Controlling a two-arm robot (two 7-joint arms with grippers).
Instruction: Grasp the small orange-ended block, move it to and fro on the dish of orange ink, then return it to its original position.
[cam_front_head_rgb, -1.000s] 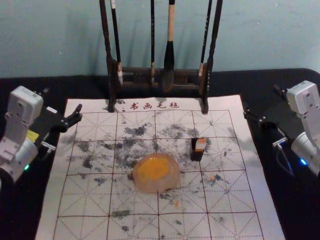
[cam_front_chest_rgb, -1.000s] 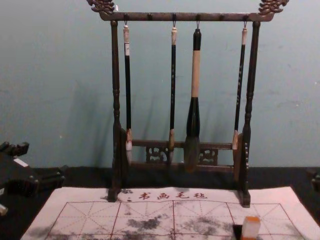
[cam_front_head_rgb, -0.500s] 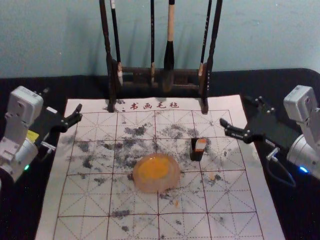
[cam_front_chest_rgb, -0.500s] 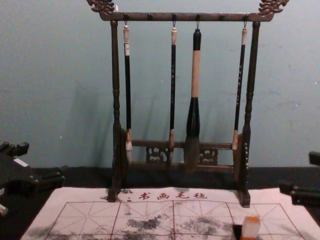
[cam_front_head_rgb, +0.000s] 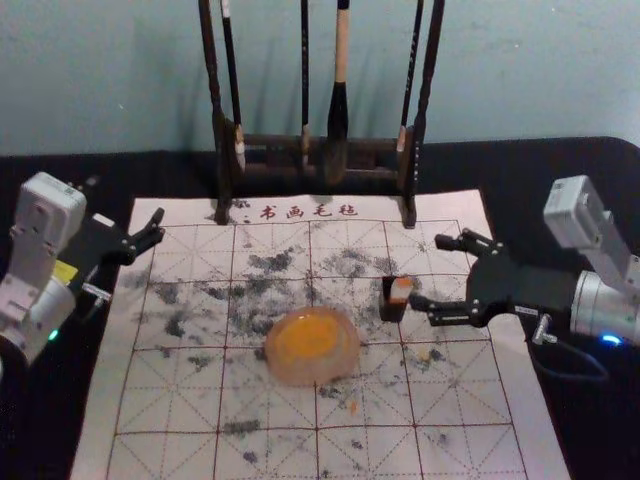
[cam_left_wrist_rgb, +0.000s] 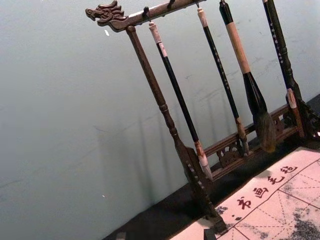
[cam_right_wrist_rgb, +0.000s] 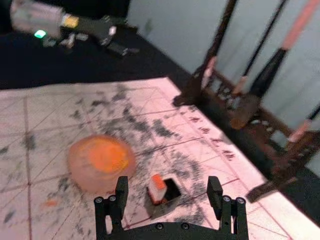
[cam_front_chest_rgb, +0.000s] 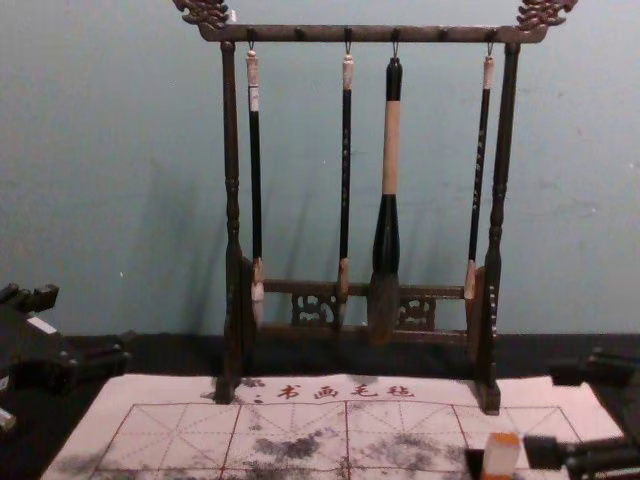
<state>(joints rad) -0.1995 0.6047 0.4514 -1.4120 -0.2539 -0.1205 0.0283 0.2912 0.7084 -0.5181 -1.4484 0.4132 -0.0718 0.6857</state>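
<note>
The step looks like the approach: the right hand (cam_front_head_rgb: 431, 272), fingers spread and empty, is near the small block (cam_front_head_rgb: 401, 289), which stands in a dark holder (cam_front_head_rgb: 390, 311) right of the ink dish (cam_front_head_rgb: 300, 371). Next, it should align and close. The orange end points up, long axis near vertical, leaning slightly right. The left hand (cam_front_head_rgb: 125, 200) is parked at left, open, empty.

Just ahead of my right pincer (cam_front_head_rgb: 429, 272), I can't see the lower end of the block (cam_front_head_rgb: 401, 291), hidden in its dark holder (cam_front_head_rgb: 391, 311), while beyond the pincer the head view's upper edge crops the rack (cam_front_head_rgb: 214, 95) and lettering on a slim brush (cam_front_chest_rgb: 480, 160) is illegibly small
</note>
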